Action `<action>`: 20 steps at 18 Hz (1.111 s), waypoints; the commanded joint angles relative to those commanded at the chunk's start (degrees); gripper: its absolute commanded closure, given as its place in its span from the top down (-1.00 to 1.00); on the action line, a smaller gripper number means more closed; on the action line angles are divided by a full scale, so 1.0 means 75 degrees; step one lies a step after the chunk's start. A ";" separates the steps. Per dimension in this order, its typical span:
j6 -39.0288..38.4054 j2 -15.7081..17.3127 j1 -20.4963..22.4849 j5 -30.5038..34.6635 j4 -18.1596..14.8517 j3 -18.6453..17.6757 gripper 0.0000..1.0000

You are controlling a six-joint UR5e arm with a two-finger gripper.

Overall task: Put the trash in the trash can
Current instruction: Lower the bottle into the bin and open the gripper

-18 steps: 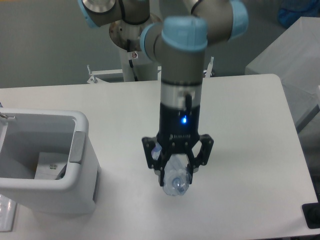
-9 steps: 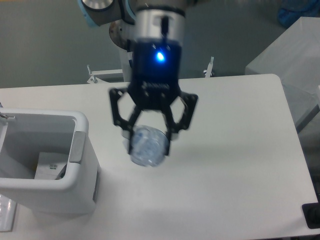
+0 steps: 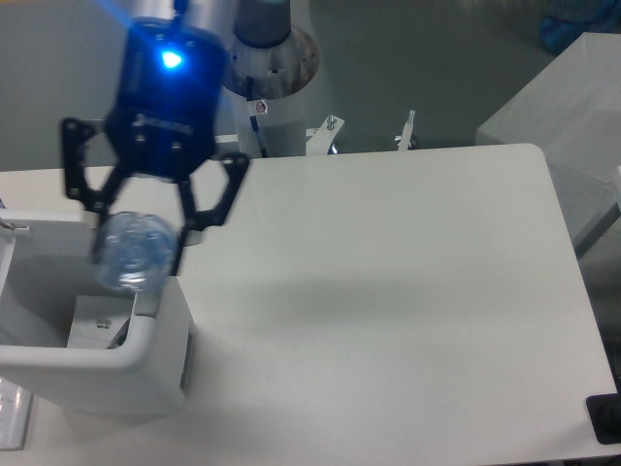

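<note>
My gripper point(image 3: 139, 248) is raised at the left of the view, its black fingers shut on the trash point(image 3: 134, 251), a crushed clear plastic bottle seen end on. The bottle hangs over the right part of the white trash can point(image 3: 155, 364), just above the grey flap point(image 3: 147, 304) on its rim. Inside the can lies a white item with dark marks point(image 3: 100, 323). The bottle's cap and label are hidden from this angle.
The arm's base column point(image 3: 275, 73) stands behind the table's far edge. A grey box or counter point(image 3: 568, 107) sits off the table at the right. A small black object point(image 3: 605, 419) lies at the table's near right corner.
The gripper has lifted the bottle off the middle of the table and carried it up and to the left, from mid-table to above the trash can's right side.
</note>
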 joint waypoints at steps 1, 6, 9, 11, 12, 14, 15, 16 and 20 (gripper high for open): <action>0.0011 0.0000 -0.0117 0.0000 0.0000 -0.0023 0.22; 0.0047 -0.0105 -0.0341 0.0000 0.0000 -0.0257 0.25; 0.0058 -0.0222 -0.0423 0.0012 0.0000 -0.0386 0.32; 0.0070 -0.0211 -0.0423 0.0070 0.0000 -0.0480 0.54; 0.0105 -0.0188 -0.0412 0.0082 0.0000 -0.0515 0.76; 0.0304 -0.0118 -0.0411 0.0082 0.0000 -0.0574 1.00; 0.0444 -0.0117 -0.0400 0.0070 0.0000 -0.0597 1.00; 0.0631 -0.0117 -0.0388 0.0070 0.0000 -0.0644 1.00; 0.1768 -0.0117 -0.0120 0.0070 0.0000 -0.0762 1.00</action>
